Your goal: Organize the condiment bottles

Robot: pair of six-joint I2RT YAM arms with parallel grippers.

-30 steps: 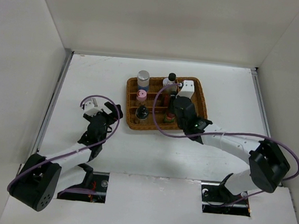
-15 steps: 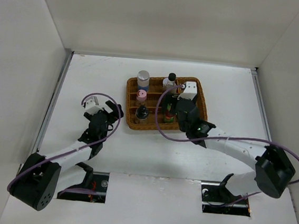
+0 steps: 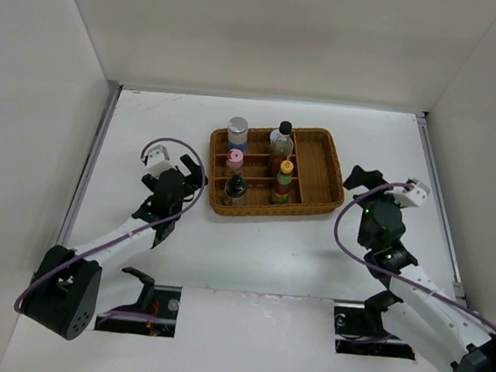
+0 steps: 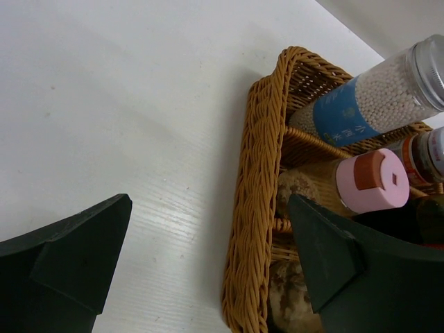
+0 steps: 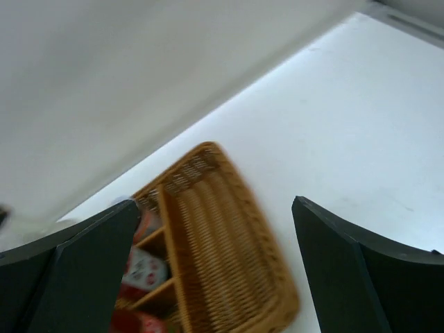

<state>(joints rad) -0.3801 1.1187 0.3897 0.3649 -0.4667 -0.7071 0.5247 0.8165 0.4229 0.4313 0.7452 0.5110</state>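
White table (image 3: 269,241), wicker tray (image 3: 318,171) holding condiment bottles (image 3: 235,158)

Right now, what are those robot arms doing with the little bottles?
Nothing is being held. The condiment bottles stand in the left and middle sections of the wicker tray. The left fingers hover open beside the tray's left edge. The right fingers are open too, off to the tray's right over the table.

1. Left arm (image 3: 115,244) stretched forward and inward, elbow low; left gripper (image 4: 209,208), jaws spread wide, holding nothing.
2. Right arm (image 3: 422,295) bent, wrist raised, pointing forward; right gripper (image 5: 215,208), jaws spread wide, holding nothing.
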